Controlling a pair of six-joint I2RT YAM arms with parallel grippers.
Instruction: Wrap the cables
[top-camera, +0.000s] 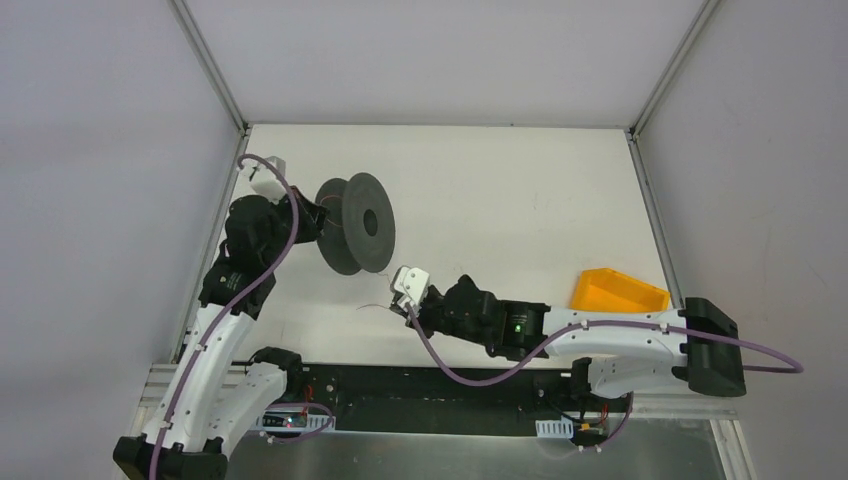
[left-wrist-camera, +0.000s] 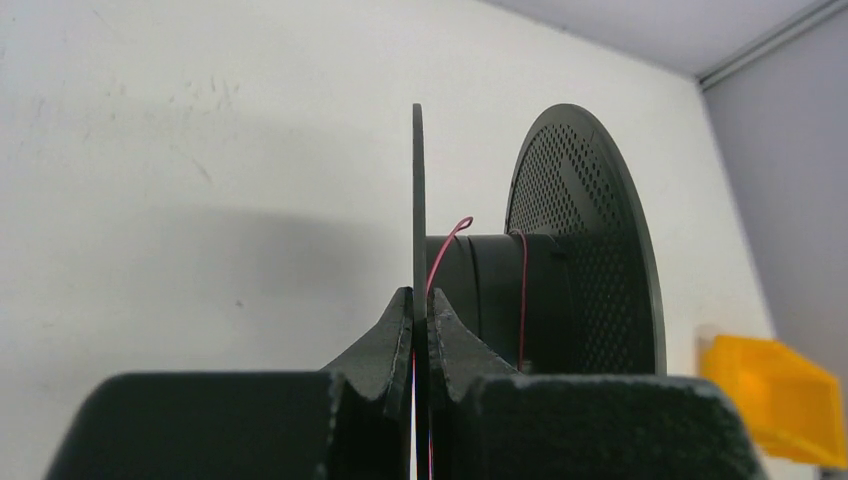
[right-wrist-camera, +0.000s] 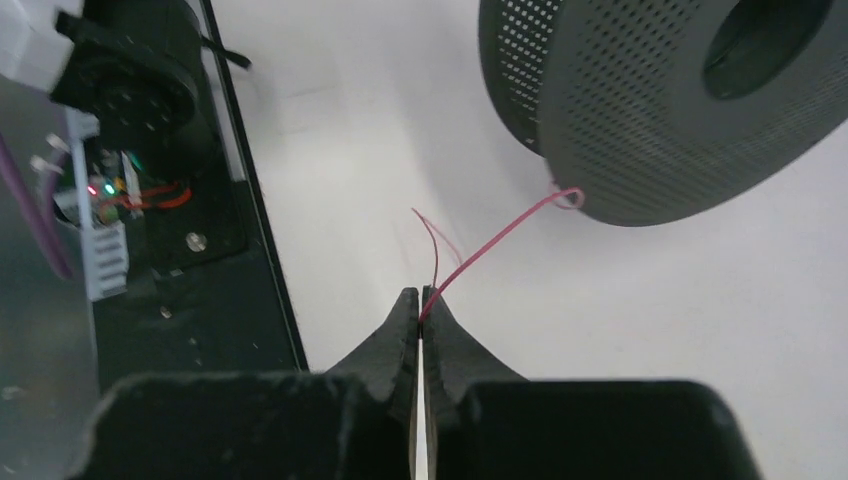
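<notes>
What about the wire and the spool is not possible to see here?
1. Right wrist view: spool flange hides the wound turns of wire; top edge crops the spool.
2. Left wrist view: left gripper hides the wire's lower run.
3. Top view: wire too thin to trace near right gripper.

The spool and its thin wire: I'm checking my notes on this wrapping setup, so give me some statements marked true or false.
1. The left gripper is clamped on a flange of the spool. True.
2. The right gripper hangs open above the wire. False: it is shut on the wire.
3. The wire runs from the right gripper's fingertips to the spool. True.
4. The yellow bin lies on the left half of the table. False: it is on the right half.
</notes>
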